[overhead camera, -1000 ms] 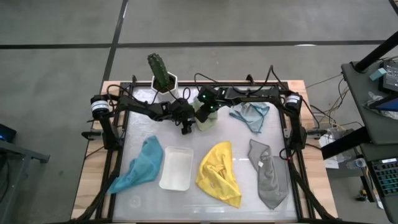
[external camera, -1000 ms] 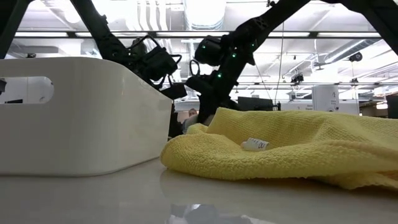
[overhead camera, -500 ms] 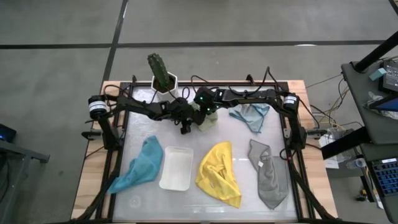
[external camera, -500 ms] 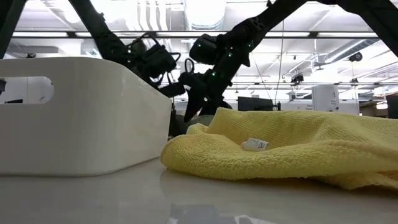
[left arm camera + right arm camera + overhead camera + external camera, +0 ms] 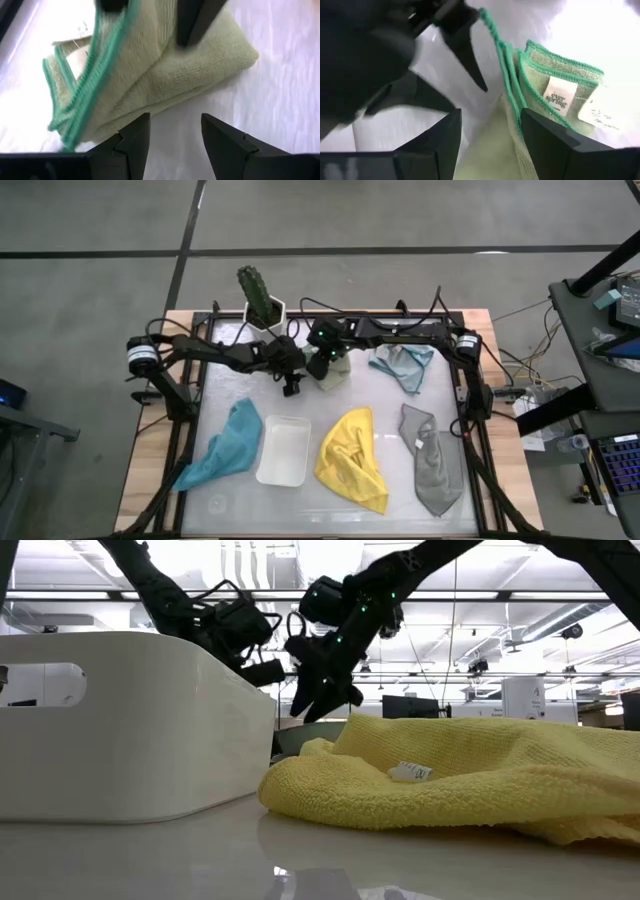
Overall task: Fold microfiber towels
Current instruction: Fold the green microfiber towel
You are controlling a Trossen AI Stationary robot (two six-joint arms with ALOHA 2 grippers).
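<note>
I have both arms over the pale green towel (image 5: 334,375), which lies folded into a thick pad at the back of the table, well behind the white tray (image 5: 283,450). My left gripper (image 5: 172,145) hangs just beside it, jaws apart and empty; my right gripper (image 5: 487,145) is above it, jaws apart too. I judge it light, limp and easily unfolded, so I'd pinch through all the stitched edges together.

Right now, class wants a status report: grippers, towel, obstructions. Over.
Left gripper open, beside pale green towel. Right gripper open above it, nothing held. Towel folded on table. Nothing in the way.
</note>
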